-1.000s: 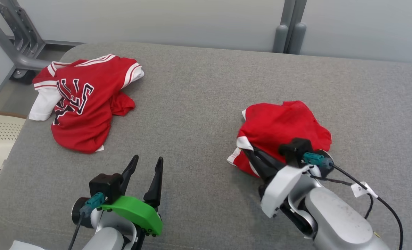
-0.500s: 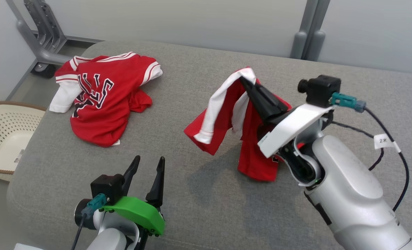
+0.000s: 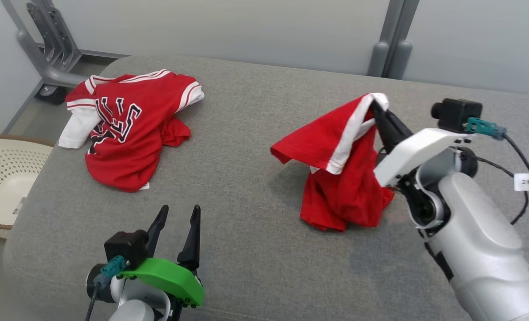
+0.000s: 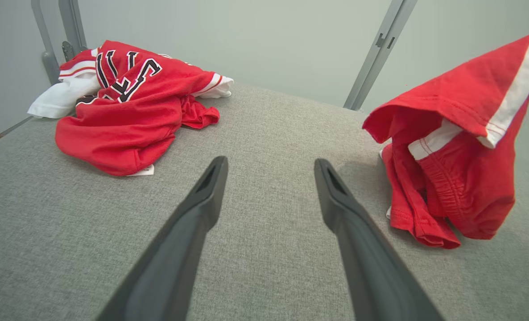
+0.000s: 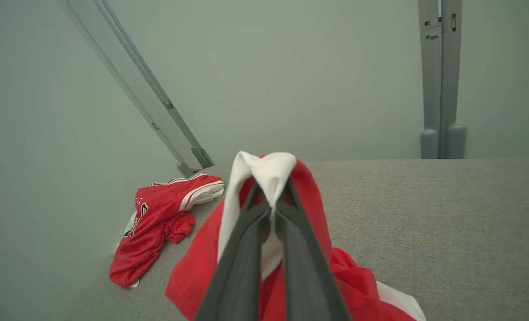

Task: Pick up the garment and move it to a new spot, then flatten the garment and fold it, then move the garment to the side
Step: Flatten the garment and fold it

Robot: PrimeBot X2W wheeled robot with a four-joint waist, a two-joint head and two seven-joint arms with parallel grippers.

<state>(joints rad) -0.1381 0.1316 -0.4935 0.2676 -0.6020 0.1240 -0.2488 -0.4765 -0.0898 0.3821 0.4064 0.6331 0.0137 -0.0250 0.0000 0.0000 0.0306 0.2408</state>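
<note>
Dangling by its white trim from the clamped right jaws, the garment point(image 3: 345, 191); left jaws wide, empty

The grey table point(image 3: 255, 276) is looked down on from the head camera; it is skimmed low and close from the left wrist, higher from the right. The red garment point(image 3: 345, 187) and the lettered jersey point(image 3: 121, 138) are shared by all.

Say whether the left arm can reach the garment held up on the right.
Probably yes: only grey surface lies between the open left end effector and the lifted garment.
</note>
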